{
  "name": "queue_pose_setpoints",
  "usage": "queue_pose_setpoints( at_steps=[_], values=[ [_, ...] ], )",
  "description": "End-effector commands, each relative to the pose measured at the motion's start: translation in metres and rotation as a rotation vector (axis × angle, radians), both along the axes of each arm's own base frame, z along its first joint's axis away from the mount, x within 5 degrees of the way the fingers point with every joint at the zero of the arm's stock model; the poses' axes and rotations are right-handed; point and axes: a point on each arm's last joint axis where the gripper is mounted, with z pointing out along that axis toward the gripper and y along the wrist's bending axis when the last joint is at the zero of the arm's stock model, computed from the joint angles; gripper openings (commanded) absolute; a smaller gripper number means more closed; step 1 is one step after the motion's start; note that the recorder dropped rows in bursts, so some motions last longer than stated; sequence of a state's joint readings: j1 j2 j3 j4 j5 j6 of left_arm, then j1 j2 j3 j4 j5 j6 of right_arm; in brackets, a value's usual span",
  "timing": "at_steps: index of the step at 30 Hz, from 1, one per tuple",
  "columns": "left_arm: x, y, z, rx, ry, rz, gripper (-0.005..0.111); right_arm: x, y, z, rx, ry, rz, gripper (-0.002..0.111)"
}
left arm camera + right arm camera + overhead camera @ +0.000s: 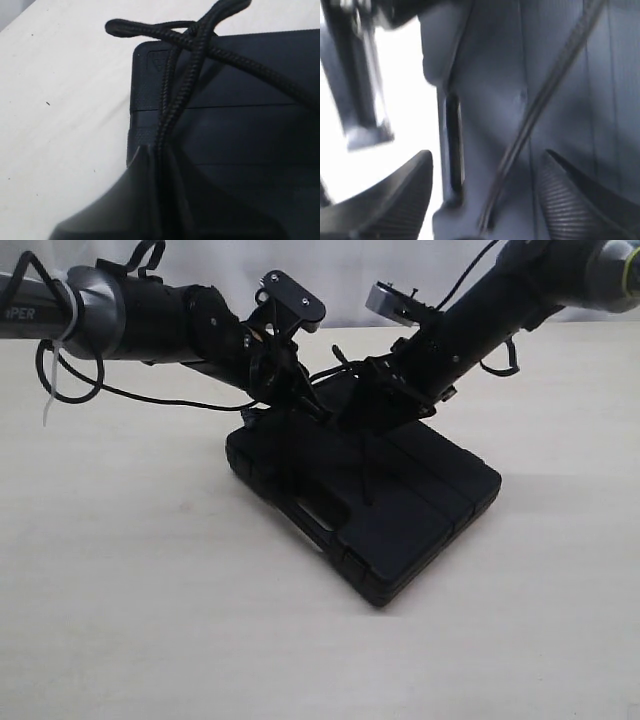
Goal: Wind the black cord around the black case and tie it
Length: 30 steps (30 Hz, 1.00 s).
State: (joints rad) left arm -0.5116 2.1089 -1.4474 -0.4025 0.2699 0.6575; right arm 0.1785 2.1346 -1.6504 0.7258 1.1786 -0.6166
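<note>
The black case (400, 510) lies flat on the table, handle cutout (315, 512) toward the front. My left gripper (305, 405) hovers over its far left corner, shut on the black cord (172, 95). In the left wrist view the braided strands run from between the jaws of the left gripper (161, 150) to a crossing (195, 35) at the case's edge. My right gripper (368, 412) stands open just above the lid. A loose strand of cord (540, 100) passes between its ribbed fingers (570, 205) untouched and hangs down over the lid (366, 470).
The pale table (150, 590) surrounds the case on all sides. Glossy robot cables (70, 380) loop off the left arm above the table. The two grippers sit close together over the case's far end.
</note>
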Motion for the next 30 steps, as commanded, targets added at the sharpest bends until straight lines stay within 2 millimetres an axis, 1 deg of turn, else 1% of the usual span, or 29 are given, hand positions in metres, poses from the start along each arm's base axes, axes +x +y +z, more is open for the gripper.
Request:
queue_pose_setpoints(
  at_steps=[1, 2, 4, 5, 6, 8, 10, 11, 12, 13, 15, 18, 21, 22, 23, 25, 28, 30],
  values=[
    [-0.004, -0.005, 0.001, -0.003, 0.013, -0.013, 0.0, 0.006, 0.017, -0.011, -0.008, -0.078, -0.013, 0.055],
    [-0.005, -0.006, 0.001, -0.003, 0.013, -0.016, 0.0, 0.006, 0.02, -0.012, -0.011, -0.09, -0.019, 0.05],
    [-0.007, -0.01, 0.001, -0.002, 0.013, -0.027, 0.0, 0.006, 0.025, -0.011, -0.02, -0.105, -0.003, 0.023],
    [-0.008, -0.012, 0.001, -0.002, 0.013, -0.032, 0.0, 0.005, 0.025, -0.01, -0.034, -0.113, 0.007, 0.012],
    [-0.008, -0.012, 0.001, -0.002, 0.011, -0.031, 0.0, 0.004, 0.023, -0.009, -0.061, -0.123, 0.024, 0.004],
    [-0.008, -0.012, 0.001, -0.003, 0.009, -0.03, 0.006, -0.001, 0.016, -0.001, -0.142, -0.137, 0.065, 0.004],
    [-0.009, -0.012, 0.001, -0.007, 0.029, -0.029, 0.03, -0.009, 0.0, 0.024, -0.302, -0.149, 0.025, 0.004],
    [-0.011, -0.013, 0.0, -0.003, 0.044, -0.037, 0.038, -0.014, -0.007, 0.037, -0.363, -0.155, 0.014, 0.004],
    [-0.013, -0.014, -0.001, -0.004, 0.063, -0.041, 0.046, -0.024, -0.012, 0.056, -0.389, -0.148, 0.01, 0.004],
    [-0.013, -0.016, -0.001, -0.042, 0.085, -0.014, 0.049, -0.03, -0.013, 0.066, -0.388, -0.136, 0.0, 0.004],
    [-0.014, -0.018, 0.0, -0.097, 0.122, 0.022, 0.049, -0.034, -0.012, 0.072, -0.375, -0.139, -0.013, 0.004],
    [-0.016, -0.021, 0.001, -0.176, 0.179, 0.073, 0.048, -0.048, -0.015, 0.072, -0.378, -0.107, -0.03, 0.004],
    [-0.012, -0.021, 0.004, -0.221, 0.155, 0.12, 0.048, -0.059, -0.018, 0.067, -0.391, -0.082, -0.021, 0.004],
    [-0.01, -0.021, 0.005, -0.242, 0.145, 0.143, 0.046, -0.063, -0.019, 0.066, -0.394, -0.077, -0.01, 0.004],
    [-0.009, -0.021, 0.006, -0.259, 0.137, 0.161, 0.043, -0.067, -0.02, 0.065, -0.396, -0.071, -0.002, 0.004],
    [-0.007, -0.022, 0.008, -0.287, 0.124, 0.191, 0.032, -0.073, -0.022, 0.065, -0.398, -0.065, -0.001, 0.004],
    [-0.01, -0.026, 0.008, -0.279, 0.118, 0.175, 0.016, -0.079, -0.022, 0.071, -0.384, -0.077, 0.004, 0.004],
    [-0.013, -0.029, 0.007, -0.264, 0.116, 0.151, 0.007, -0.082, -0.021, 0.076, -0.357, -0.089, 0.01, 0.004]
  ],
)
